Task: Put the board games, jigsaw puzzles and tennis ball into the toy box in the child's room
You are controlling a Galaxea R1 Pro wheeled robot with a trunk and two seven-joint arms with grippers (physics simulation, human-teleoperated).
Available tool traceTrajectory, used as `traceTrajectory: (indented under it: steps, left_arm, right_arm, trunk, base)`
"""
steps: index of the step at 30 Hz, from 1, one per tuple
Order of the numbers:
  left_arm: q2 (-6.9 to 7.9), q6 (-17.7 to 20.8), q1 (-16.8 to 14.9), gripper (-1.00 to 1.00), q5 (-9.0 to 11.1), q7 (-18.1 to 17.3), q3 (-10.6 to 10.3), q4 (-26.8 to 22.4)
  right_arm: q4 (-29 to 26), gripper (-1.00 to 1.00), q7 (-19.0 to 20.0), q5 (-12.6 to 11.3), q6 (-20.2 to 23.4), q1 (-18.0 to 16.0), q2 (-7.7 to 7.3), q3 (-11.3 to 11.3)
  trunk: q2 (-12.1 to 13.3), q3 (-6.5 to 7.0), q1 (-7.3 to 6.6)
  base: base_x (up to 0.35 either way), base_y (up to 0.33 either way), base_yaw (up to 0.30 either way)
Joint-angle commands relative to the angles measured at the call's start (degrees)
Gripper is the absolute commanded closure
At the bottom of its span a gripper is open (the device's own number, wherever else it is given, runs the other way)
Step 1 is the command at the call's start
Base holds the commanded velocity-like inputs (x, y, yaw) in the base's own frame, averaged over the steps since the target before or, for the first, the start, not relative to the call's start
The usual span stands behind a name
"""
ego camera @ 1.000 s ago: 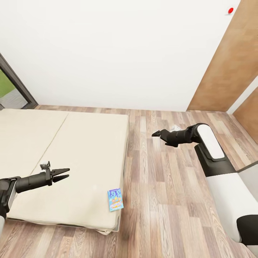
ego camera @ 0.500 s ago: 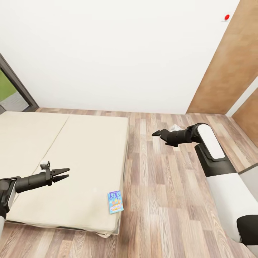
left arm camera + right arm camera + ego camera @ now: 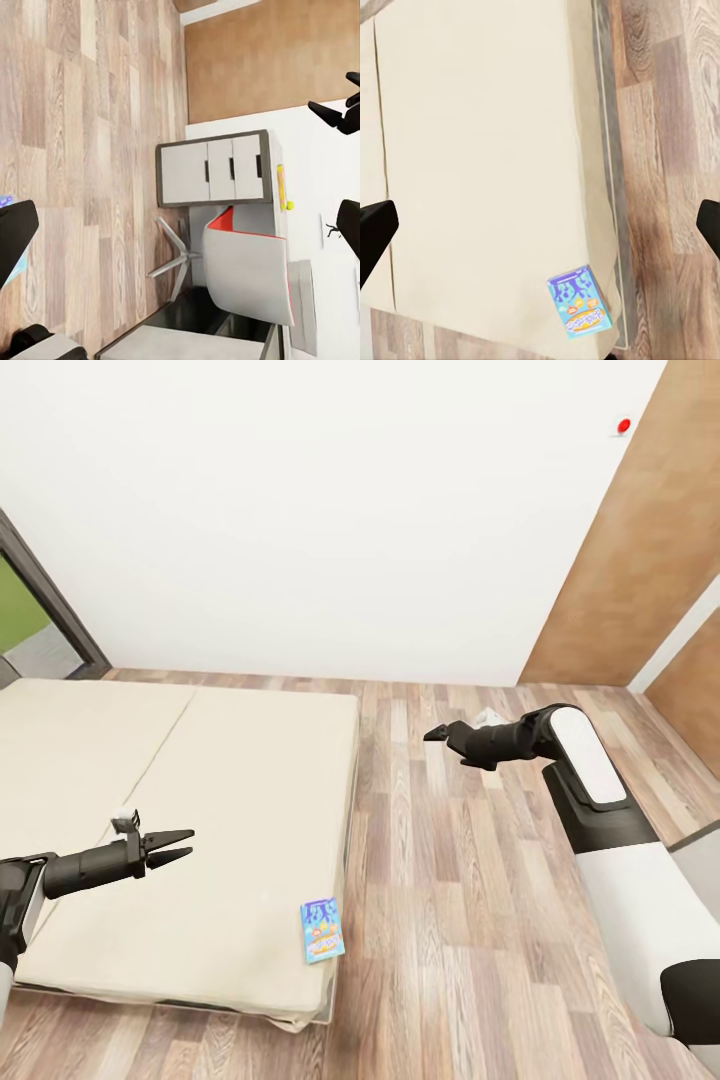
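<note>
white wall (image 3: 330, 510) | wood-plank floor (image 3: 470, 920) (striped) | brown panel (image 3: 630, 560) | drawer unit (image 3: 214, 169)

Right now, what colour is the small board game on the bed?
Blue, with multicoloured print on its face. The board game shows best in the right wrist view, near the bed corner.

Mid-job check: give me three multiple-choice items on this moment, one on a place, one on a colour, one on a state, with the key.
1. Where does the small board game lie?
A. on the floor
B. near the bed's corner
C. in the left pincer

2. Its main colour?
A. blue
B. red
C. black

3. The left pincer is
A. shut on the box
B. open, empty
C. pressed on the mattress

Key: B, it rests on the beige cover by the corner; A, its print is blue; B, its fingers are parted, holding nothing.
</note>
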Motion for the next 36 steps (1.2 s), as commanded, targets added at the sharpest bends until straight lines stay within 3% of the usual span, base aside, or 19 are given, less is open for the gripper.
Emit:
traceTrajectory:
  steps: [1,36]
  left_arm:
    - [-0.03,0.6,-0.1,-1.00,-0.6,-0.5,0.1,0.0]
    - [-0.03,0.6,-0.1,-1.00,-0.6,-0.5,0.2,0.0]
  right_arm:
    - [0.0,-1.00,-0.6,-0.5,0.0,0.0,-0.05,0.1]
    - [0.1,-1.00,-0.5,-0.4,0.1,0.8,0.00,0.1]
  trunk:
    - [-0.1,0.00,0.04]
    - [-0.1,3.31,0.04]
  base:
    - [0.000,0.000,0.000]
    - [0.000,0.000,0.000]
